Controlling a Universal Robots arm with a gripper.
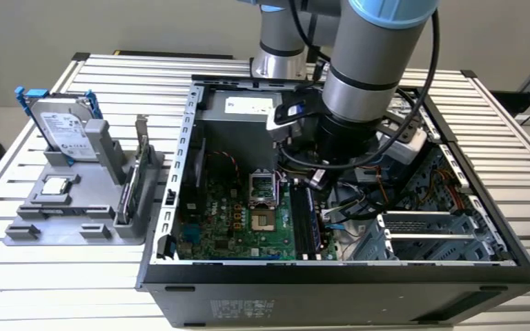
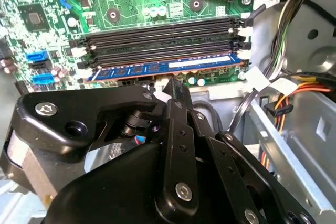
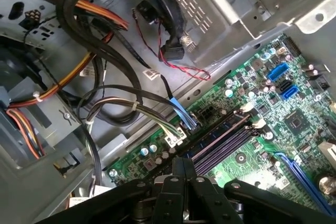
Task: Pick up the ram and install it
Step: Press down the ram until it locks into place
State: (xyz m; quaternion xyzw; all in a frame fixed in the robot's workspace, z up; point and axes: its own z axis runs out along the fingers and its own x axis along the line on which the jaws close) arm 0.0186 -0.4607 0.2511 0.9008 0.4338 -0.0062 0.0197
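Jaws closed together, gripping nothing, hover just above the ram [image 2: 165, 67], which lies in the motherboard's [image 2: 31, 3] nearest slot; it looks a light, stiff, fragile stick, best pressed or held along its bare top edge.

Ram's [image 2: 168, 68] near edge — in plain view

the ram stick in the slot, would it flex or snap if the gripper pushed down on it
The ram looks like a thin, rigid board, so it would probably flex little and could crack under uneven force. It stands on edge in a motherboard slot row, so a sideways push likely strains it. Its small chips look fragile. The gripper sits just beside it.
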